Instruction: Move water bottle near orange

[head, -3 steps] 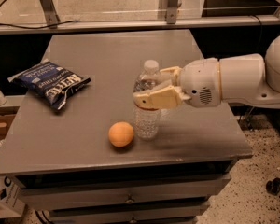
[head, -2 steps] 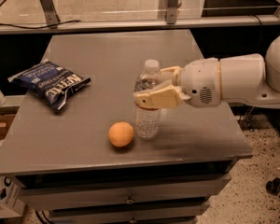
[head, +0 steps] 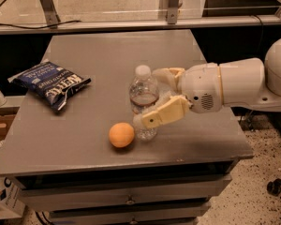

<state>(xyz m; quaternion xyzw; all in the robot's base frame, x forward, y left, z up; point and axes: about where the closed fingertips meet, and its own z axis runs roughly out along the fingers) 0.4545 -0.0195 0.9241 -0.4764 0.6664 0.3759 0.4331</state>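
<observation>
The water bottle point(head: 142, 92), clear with a white cap and a red label band, stands upright on the grey table point(head: 98, 50). The orange point(head: 121, 134) lies just to its front left, a small gap away. My gripper point(head: 149, 97) reaches in from the right with its jaws spread on either side of the bottle. One cream finger point(head: 161, 113) crosses in front of the bottle's lower part. The other finger point(head: 167, 73) sits behind it to the right. The fingers look loose around the bottle.
A blue chip bag point(head: 50, 84) lies on the table's left side. Drawers point(head: 131, 198) run below the table's front edge. A rail with metal posts point(head: 173, 3) runs behind the table. A chair wheel point(head: 273, 187) is on the floor at the right.
The fingers, earlier closed on the bottle's middle, have spread apart. The bottle stands in the same spot beside the orange.
</observation>
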